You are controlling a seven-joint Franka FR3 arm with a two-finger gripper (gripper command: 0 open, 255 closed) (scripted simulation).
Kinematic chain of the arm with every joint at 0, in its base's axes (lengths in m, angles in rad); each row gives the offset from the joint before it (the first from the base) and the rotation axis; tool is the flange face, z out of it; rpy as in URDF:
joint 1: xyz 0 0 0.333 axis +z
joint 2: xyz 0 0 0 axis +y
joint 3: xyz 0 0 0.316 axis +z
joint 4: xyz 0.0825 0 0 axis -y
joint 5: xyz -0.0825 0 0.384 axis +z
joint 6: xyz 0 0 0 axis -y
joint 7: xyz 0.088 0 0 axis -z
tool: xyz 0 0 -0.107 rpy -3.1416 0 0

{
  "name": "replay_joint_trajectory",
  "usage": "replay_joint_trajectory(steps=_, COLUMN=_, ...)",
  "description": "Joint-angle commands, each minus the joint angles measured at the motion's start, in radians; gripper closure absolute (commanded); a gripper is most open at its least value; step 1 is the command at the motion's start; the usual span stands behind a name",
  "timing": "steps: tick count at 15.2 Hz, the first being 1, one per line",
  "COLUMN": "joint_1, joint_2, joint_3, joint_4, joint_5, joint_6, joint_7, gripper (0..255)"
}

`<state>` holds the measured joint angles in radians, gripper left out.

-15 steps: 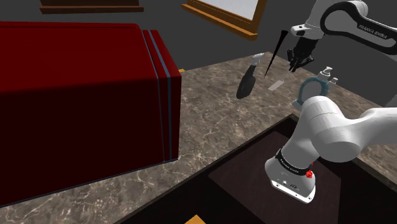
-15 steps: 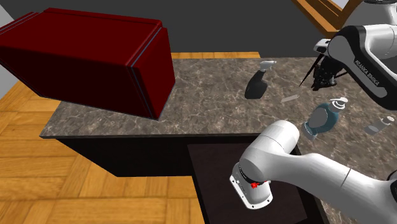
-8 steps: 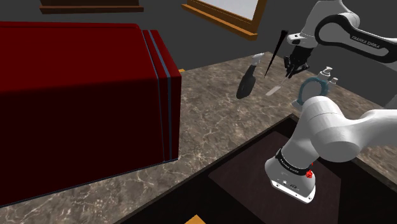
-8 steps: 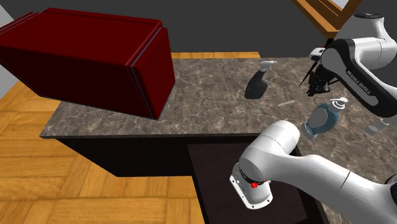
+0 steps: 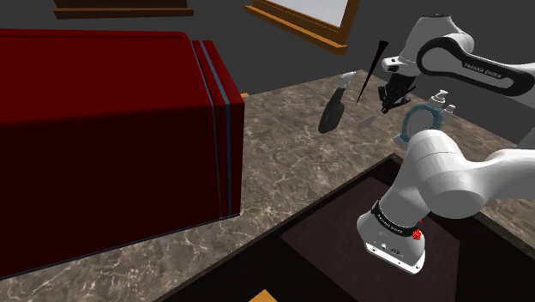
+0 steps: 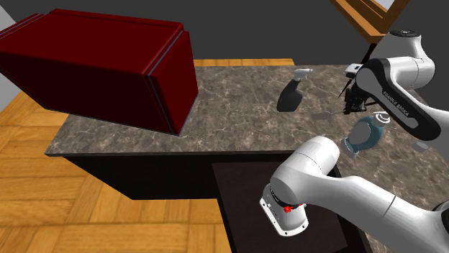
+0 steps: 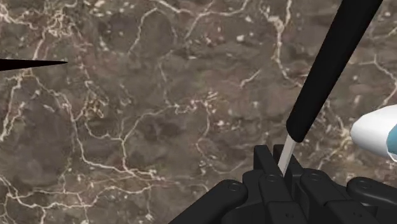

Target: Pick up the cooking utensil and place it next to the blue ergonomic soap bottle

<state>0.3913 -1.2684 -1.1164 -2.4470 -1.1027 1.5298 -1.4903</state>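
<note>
And here's the utensil: a black handle narrowing to a thin silver shank, and that shank runs straight down between the gripper fingers. The fingers are closed tight on the shank, nearly together, so we call it a firm hold on the neck and not on the handle. The handle leans away from the hand at a slant.

Out from there we find the blue soap bottle, whose white and blue end sits just beside the handle. In the shoulder view the bottle is at four o'clock of the gripper, near but not touching. In the second exterior view the bottle is at five o'clock of the gripper.

Under it all is the marbled counter, bare beneath the hand. A dark spray bottle stands at about eight o'clock of the gripper, well apart. The big red box is far off at nine o'clock.

We judge the pick done and the carry nearly over, so this is the placing step. Next we'd want a gentle descent onto the bare stone beside the bottle. The fingers should open only once the utensil rests there, with care that the slanted handle doesn't clip the bottle.
</note>
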Motion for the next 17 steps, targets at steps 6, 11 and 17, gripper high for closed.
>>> replay_joint_trajectory(steps=6, joint_1=-0.006, joint_2=-0.014, joint_3=-0.083, joint_4=-0.053, joint_5=-0.068, joint_6=0.054, joint_7=0.014, gripper=255)
replay_joint_trajectory(steps=11, joint_1=-0.008, joint_2=-0.020, joint_3=-0.139, joint_4=-0.078, joint_5=-0.117, joint_6=0.089, joint_7=0.024, gripper=255)
replay_joint_trajectory(steps=17, joint_1=-0.008, joint_2=-0.020, joint_3=-0.139, joint_4=-0.078, joint_5=-0.117, joint_6=0.090, joint_7=0.024, gripper=255)
